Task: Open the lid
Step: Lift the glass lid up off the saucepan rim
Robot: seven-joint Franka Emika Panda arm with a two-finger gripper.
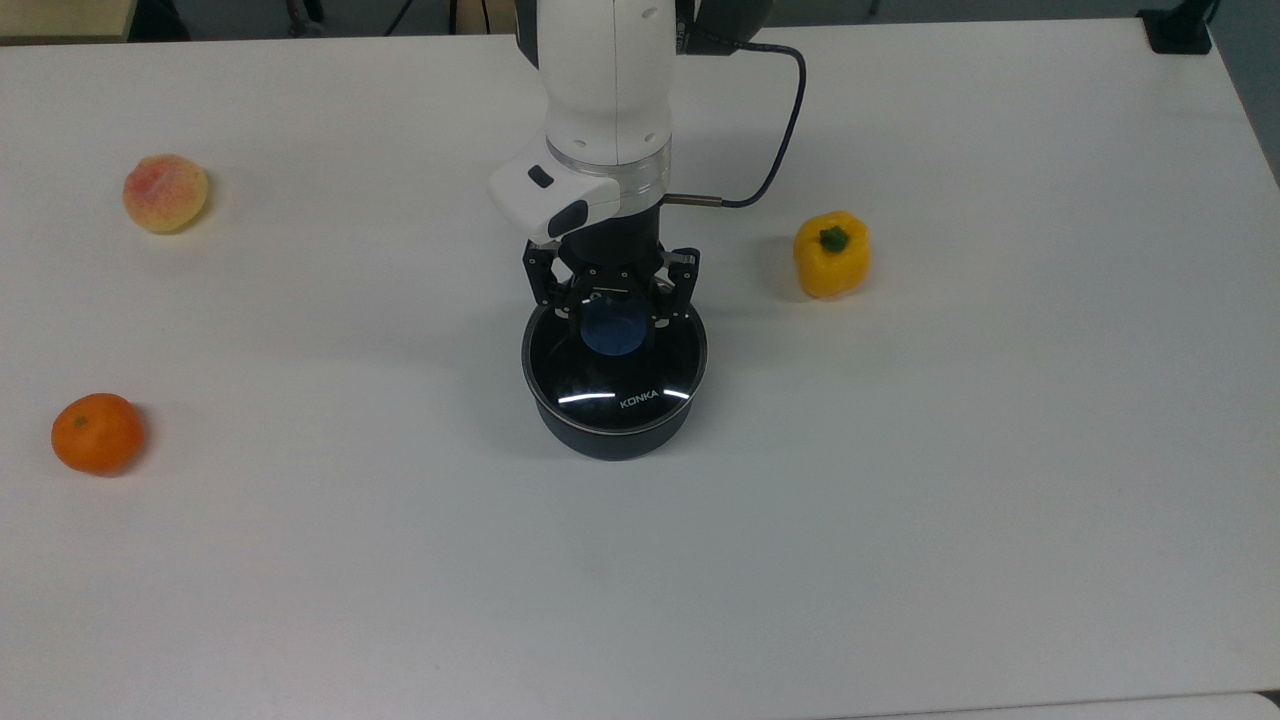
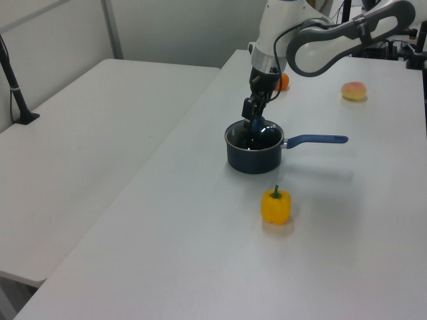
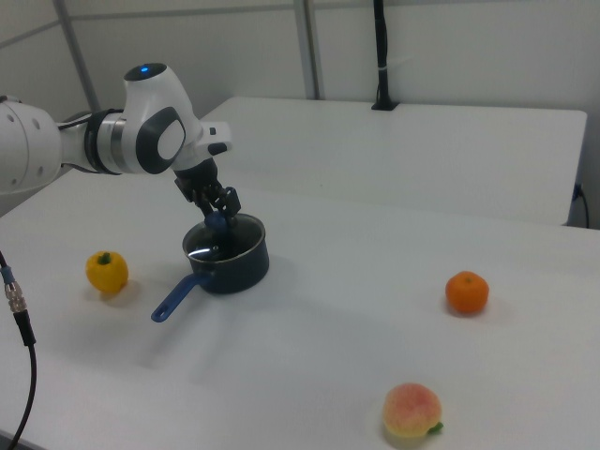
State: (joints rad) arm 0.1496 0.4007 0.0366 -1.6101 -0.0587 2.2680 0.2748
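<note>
As I read the top view from its left edge to its right, these are the risks I would watch from my station.

Orange (image 1: pixel 97 433) and peach (image 1: pixel 165 193): both sit well apart from the pan on the top view's left, so I judge them out of harm unless the arm swings wide.

Fingers (image 1: pixel 610 300): one sits on each side of the blue knob (image 1: pixel 612 328), closed in near it; whether they already pinch it I cannot tell.

Lid (image 1: pixel 615 372): it rests on the dark blue saucepan (image 1: pixel 612 440) at mid-desk, KONKA lettering toward the top view's bottom edge.

Grip risk: if the fingers catch only the knob's top edge, I expect the glass to slip out on the lift and drop back onto the rim.

Drag risk: an off-centre pull could tilt the lid so that its metal rim (image 1: pixel 702 350) hooks the pan, sliding the pan across the desk (image 1: pixel 900 550).

Handle (image 2: pixel 315 140): a dragged pan would turn about it.

Yellow bell pepper (image 1: pixel 831 254): nearest neighbour, on the top view's right; a skidding pan could knock it.
</note>
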